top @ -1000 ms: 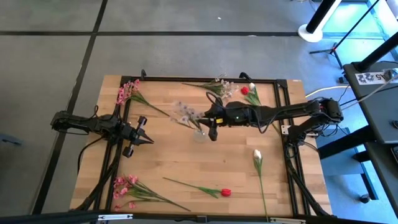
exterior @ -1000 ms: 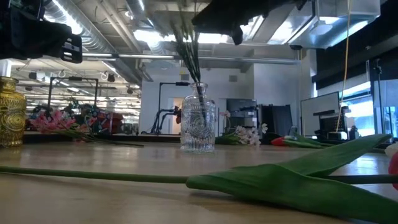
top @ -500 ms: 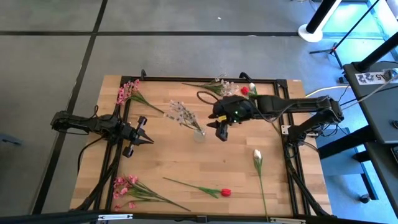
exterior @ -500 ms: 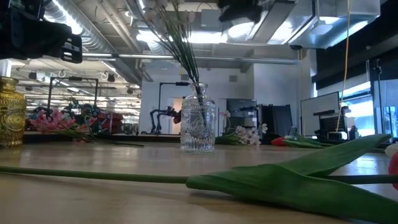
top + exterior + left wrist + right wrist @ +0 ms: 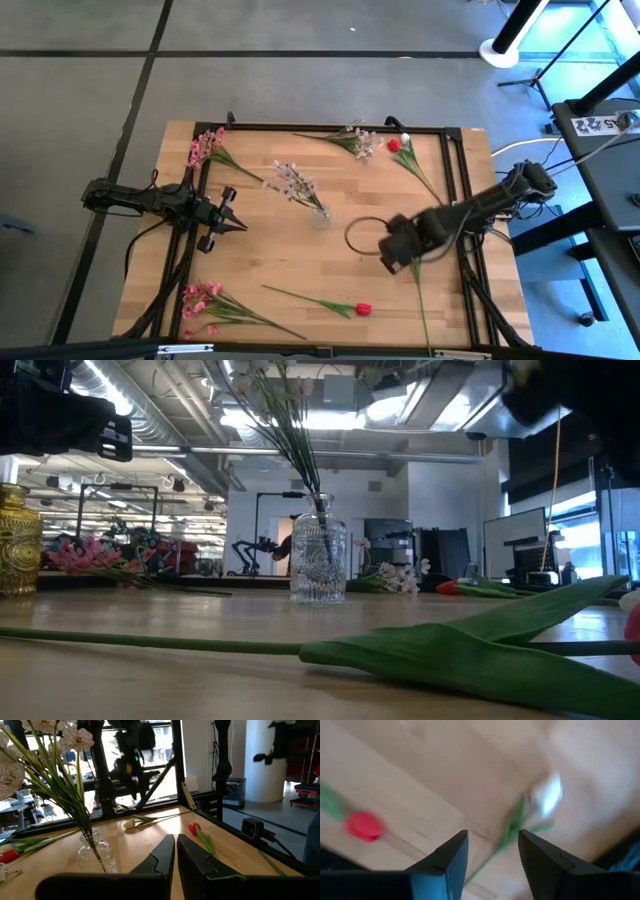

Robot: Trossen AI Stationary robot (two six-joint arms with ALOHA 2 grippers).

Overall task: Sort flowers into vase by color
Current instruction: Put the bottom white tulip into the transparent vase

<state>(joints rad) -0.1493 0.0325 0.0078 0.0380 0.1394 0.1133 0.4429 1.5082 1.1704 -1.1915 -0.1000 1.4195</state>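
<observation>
The right hand (image 5: 393,252), spread, has swung from the vase (image 5: 320,216) to the white rosebud (image 5: 547,795).

Light wooden table (image 5: 270,260) at centre frame; pink blossom sprays (image 5: 205,147) upper left, red rosebud (image 5: 363,309) lower centre, white sprigs (image 5: 290,180) in a clear ribbed glass vase (image 5: 318,563).

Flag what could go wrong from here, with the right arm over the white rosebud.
1. The right gripper is open above the white rosebud but sits nearer its thin stem; closing there may miss, or pinch a leaf.
2. The glass vase already holds a leaning white sprig; another stem could catch it or tip the vase.
3. The red rosebud lies near; a sweep could drag it.
</observation>
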